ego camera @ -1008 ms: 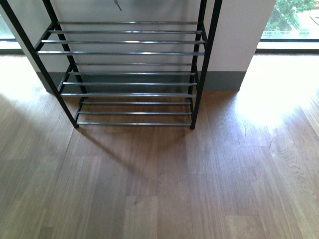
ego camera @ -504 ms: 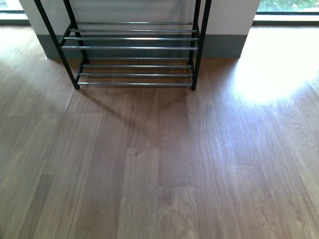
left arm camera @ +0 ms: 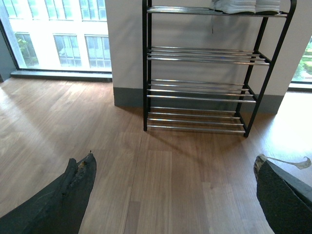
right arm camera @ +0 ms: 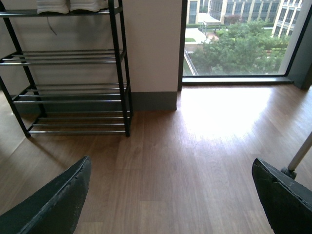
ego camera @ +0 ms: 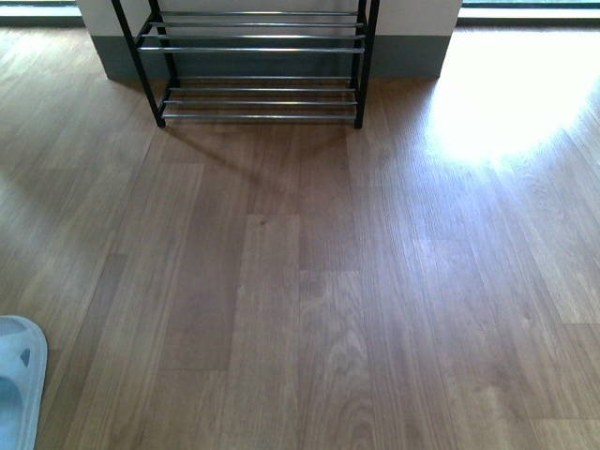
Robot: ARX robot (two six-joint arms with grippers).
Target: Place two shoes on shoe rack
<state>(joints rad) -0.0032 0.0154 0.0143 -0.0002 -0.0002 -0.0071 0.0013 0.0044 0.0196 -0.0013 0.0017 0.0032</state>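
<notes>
**Two white-soled shoes (left arm camera: 234, 6) on the top tier, one pale blue slide (ego camera: 17, 375) on the floor**

The tall shoe rack (left arm camera: 145, 73) has a thin black metal frame and shiny chrome bars running crosswise. It stands on the brown plank wooden floor (ego camera: 300, 281) with its back to a white wall (left arm camera: 126, 44) that has a grey skirting (ego camera: 403, 56). The left wrist view shows four tiers, each made of several parallel bars, and the frame's upper corner is rounded. The three lower tiers hold nothing.

On the top tier two shoes sit side by side. Only their white soles show, because the picture's edge cuts off the uppers. A thin lace hangs down from them in front of the wall.

In the front view, the pale blue rubber slide lies on the floor in the near left corner, well apart from the rack. It is partly cut off by the picture's edge. Its surface is smooth with a moulded footbed.

The left gripper (left arm camera: 174, 161) hangs above bare floor, facing the rack. Its two dark, worn fingers (left arm camera: 73, 190) are spread wide with nothing between them. The right gripper (right arm camera: 169, 168) is likewise spread wide and holds nothing. It looks over the floor to the right of the rack. A grey metal rod (right arm camera: 301, 155) shows beside one of its fingers.

A bright patch of sunlight (ego camera: 506, 103) falls on the boards to the right of the rack. It lies below a large window (right arm camera: 239, 39) that looks out on green trees and buildings.
</notes>
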